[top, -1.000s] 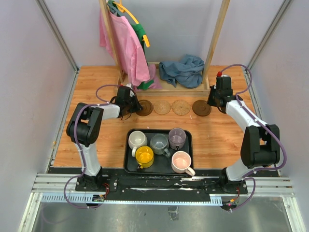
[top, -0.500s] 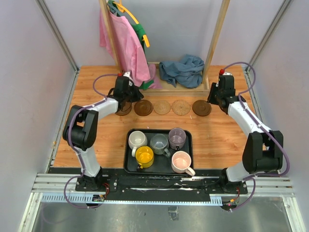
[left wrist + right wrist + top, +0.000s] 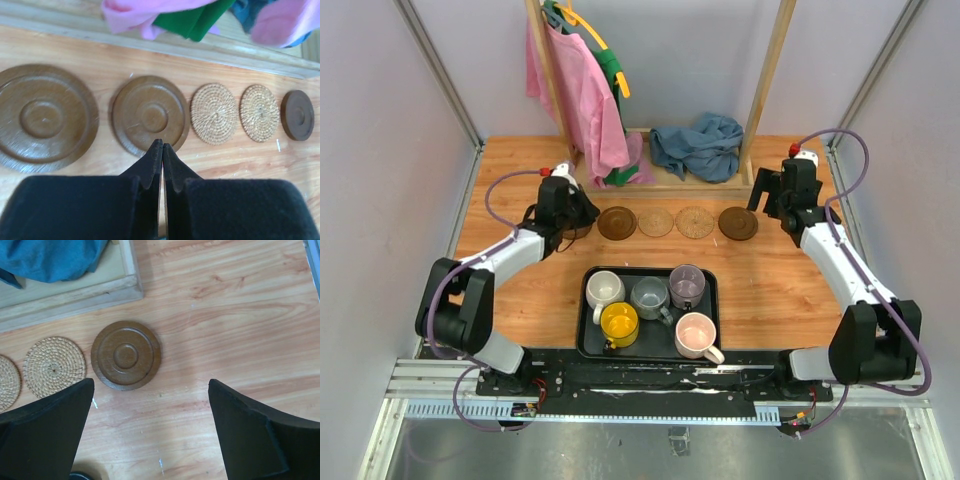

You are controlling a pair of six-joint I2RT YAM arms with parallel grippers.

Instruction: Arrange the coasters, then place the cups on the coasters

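Five round coasters [image 3: 656,222], three dark wood and two tan woven, lie in a row across the upper middle of the top view; five small handled cups [image 3: 650,297] sit in the black rectangular tray [image 3: 657,338], lower centre. Both empty: left pincer [image 3: 162,150] pinched together, right pincer [image 3: 151,385] spread wide. Judged next: grip one cup's wall, lift it clear of its neighbours, centre it on a disc.

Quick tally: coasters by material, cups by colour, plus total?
Dark wood coasters: 3
Woven coasters: 2
White cup: 1
Grey cup: 1
Purple cup: 1
Yellow cup: 1
Pink cup: 1
Total: 10
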